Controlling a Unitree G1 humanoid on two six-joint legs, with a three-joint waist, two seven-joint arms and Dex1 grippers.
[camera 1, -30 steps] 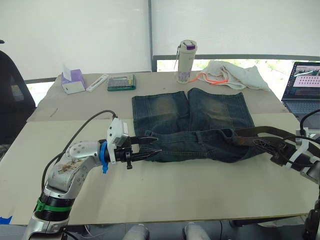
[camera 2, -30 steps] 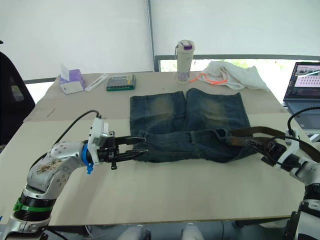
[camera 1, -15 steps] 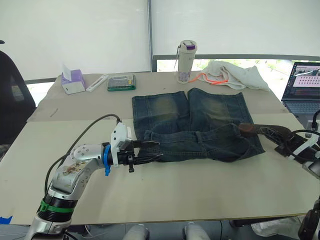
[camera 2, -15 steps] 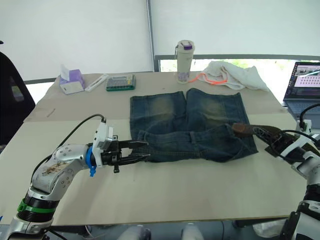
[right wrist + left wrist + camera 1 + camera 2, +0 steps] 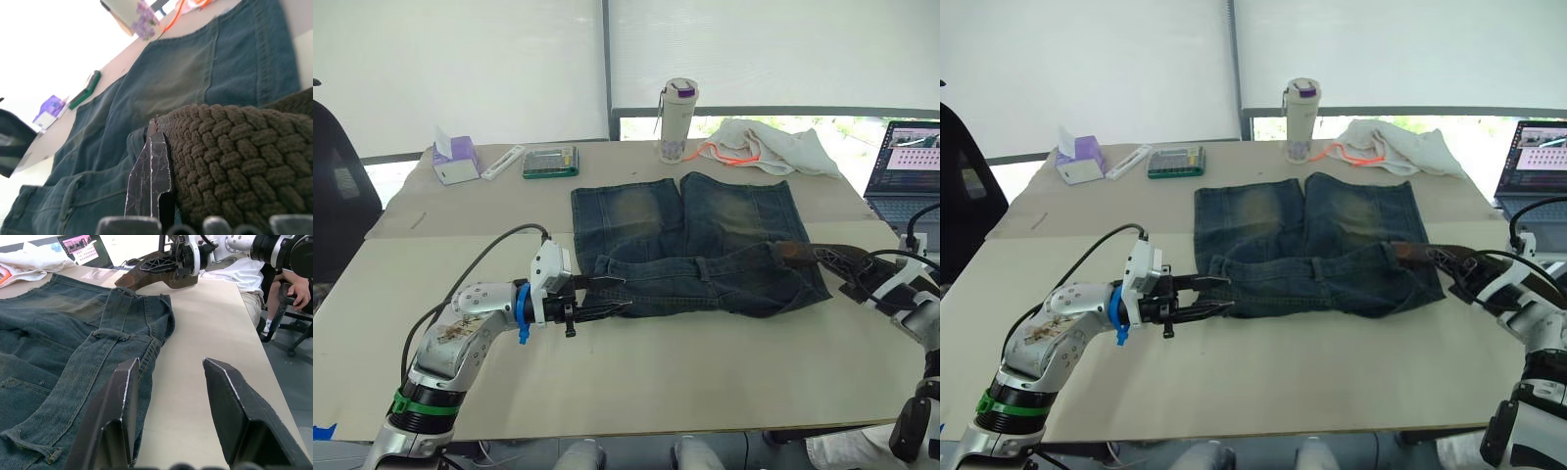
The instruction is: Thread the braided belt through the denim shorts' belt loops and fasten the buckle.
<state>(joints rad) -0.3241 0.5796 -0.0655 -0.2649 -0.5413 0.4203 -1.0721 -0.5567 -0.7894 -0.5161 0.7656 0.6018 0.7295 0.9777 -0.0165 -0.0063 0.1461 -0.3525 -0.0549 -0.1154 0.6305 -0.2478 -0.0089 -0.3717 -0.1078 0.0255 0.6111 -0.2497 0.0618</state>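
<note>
I've got the dark blue denim shorts with faded yellowish patches (image 5: 690,245) laid flat mid-table, legs pointing away from me, waistband toward me, so the loops face both arms. The long dark brown braided belt (image 5: 822,257) is at the shorts' right waistband corner, its end lying on the denim there, the rest running off toward the right gripper (image 5: 873,284). That gripper is clamped on the belt; the right wrist view shows the braid (image 5: 230,152) pressed against a finger. I hold it there bc I judge the next move is feeding the tip into a loop on that side.

Left gripper (image 5: 607,297) sits at the left waistband corner, fingers (image 5: 120,406) parted partway, one on each side of the denim edge, nothing pinched. I read that as ready to pin the fabric so it won't drag when the belt gets pushed.

Small denim belt loops (image 5: 111,334) are visible in the left wrist view along the waistband. Can't make out the buckle. Threading looks barely started, if at all.
</note>
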